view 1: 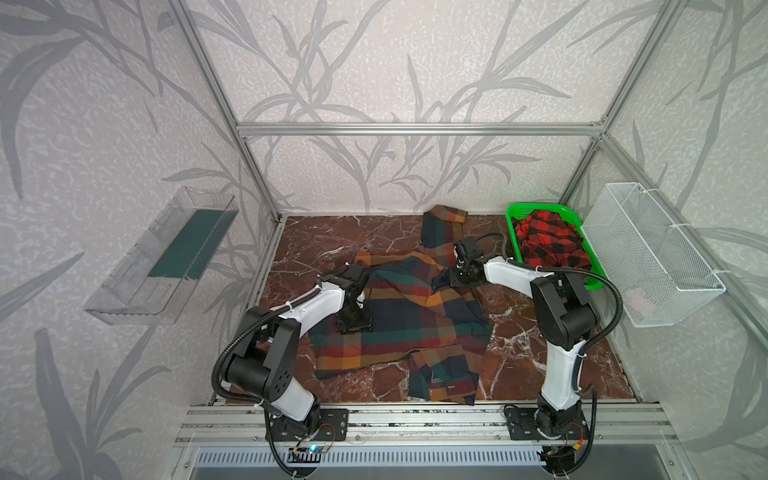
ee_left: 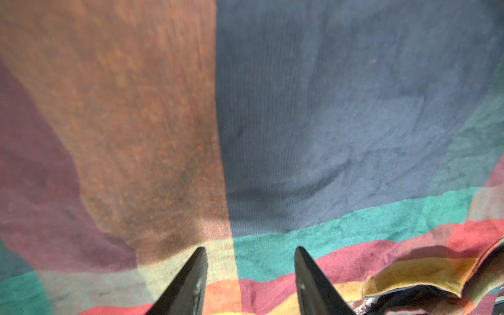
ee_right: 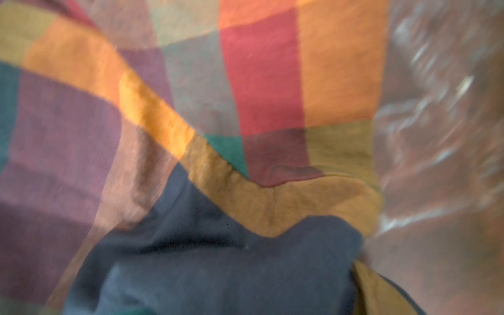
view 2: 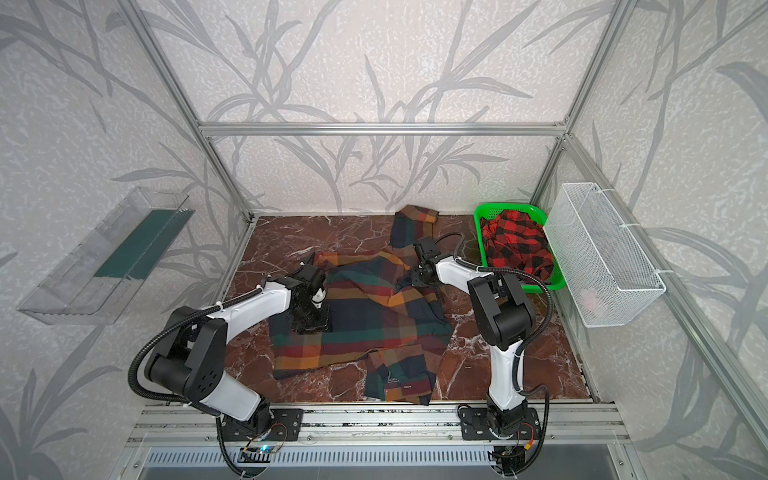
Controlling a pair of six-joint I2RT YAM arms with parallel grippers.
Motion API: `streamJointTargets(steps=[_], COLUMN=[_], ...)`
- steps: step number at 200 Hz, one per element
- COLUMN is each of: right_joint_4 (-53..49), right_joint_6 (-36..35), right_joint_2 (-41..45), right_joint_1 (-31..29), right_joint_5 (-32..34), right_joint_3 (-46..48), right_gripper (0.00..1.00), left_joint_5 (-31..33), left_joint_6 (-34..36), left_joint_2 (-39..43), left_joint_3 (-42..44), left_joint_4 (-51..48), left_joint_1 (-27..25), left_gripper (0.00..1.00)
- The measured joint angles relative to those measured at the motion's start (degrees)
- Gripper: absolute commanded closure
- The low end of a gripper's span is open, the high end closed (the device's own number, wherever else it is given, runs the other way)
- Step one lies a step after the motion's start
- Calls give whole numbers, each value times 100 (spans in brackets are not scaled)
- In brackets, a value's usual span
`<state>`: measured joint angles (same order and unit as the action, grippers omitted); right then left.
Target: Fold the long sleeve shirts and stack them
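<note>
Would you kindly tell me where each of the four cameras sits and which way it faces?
Top view: high at the front, looking down and back over the table; left arm, right arm, plaid shirt and basket show.
Top view: beside it, facing likewise; same arms and plaid shirt.
Left wrist: on the left arm, looking down past the left gripper at the plaid shirt.
Right wrist: on the right arm, close over a blurred plaid shirt fold; no fingers show.
Shared: all four show the plaid shirt.
</note>
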<state>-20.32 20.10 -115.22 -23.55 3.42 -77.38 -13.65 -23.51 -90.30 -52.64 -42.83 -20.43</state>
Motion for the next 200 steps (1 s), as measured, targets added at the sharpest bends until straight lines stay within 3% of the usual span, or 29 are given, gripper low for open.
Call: streamJointTargets(steps=[41,91,151,200], right_joint_4=[-304,-55,118,387], right_joint_6=[-87,157,501,590], right_joint_2=[-413,42,1572,1484], right_joint_1=[439,1093,367,-120], right_joint_5=[157,-304,-645,-688], right_joint_3=[-737,155,1250,1294], right_gripper=[81,81,79,79], left_joint_5=[9,4,57,4], left_joint_6=[2,7,-28,-107], left_joint_2=[2,2,452,660], left_joint_3=[0,0,0,66], left_joint_4=[-2,-2,61,168], left_joint_1=[-55,-74,-83,-83], left_gripper=[47,47,46,45])
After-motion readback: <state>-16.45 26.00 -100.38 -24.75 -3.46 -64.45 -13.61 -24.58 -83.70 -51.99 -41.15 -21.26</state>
